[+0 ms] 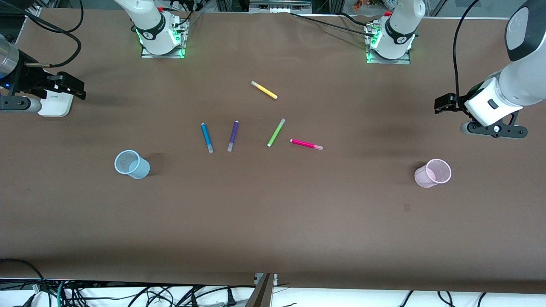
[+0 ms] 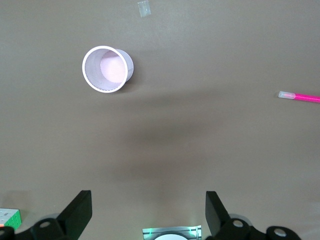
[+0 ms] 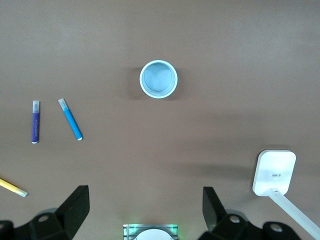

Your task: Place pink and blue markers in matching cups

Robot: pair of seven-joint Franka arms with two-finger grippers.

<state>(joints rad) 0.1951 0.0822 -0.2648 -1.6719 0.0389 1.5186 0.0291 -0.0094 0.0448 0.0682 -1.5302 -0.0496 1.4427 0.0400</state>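
Left gripper (image 1: pixel 443 103): raised over bare table at the left arm's end, above and apart from the pink cup; fingers (image 2: pixel 80 212) spread wide, nothing between them. The left arm waits.
Right gripper (image 1: pixel 70 85): raised over the table at the right arm's end, beside a white flat device (image 1: pixel 55 104); fingers (image 3: pixel 75 205) spread wide, released.
Blue marker (image 1: pixel 207 137): lies flat mid-table, pale cap end nearer the front camera; just beside the purple pen, apart from it.
Pink marker (image 1: pixel 306 144): lies flat mid-table, cap end pointing toward the left arm's end; near the green pen, not touching.
Blue cup (image 1: pixel 131 164): upright, empty, toward the right arm's end, nearer the front camera than the markers.
Pink cup (image 1: pixel 433 173): upright, empty, toward the left arm's end, well apart from the pink marker.
Purple pen (image 1: pixel 233 135): flat, between the blue marker and the green pen.
Green pen (image 1: pixel 276 132): flat, lying at a slant.
Yellow pen (image 1: pixel 264 90): flat, farther from the front camera than the other pens.
Table (image 1: pixel 273 230): brown surface.
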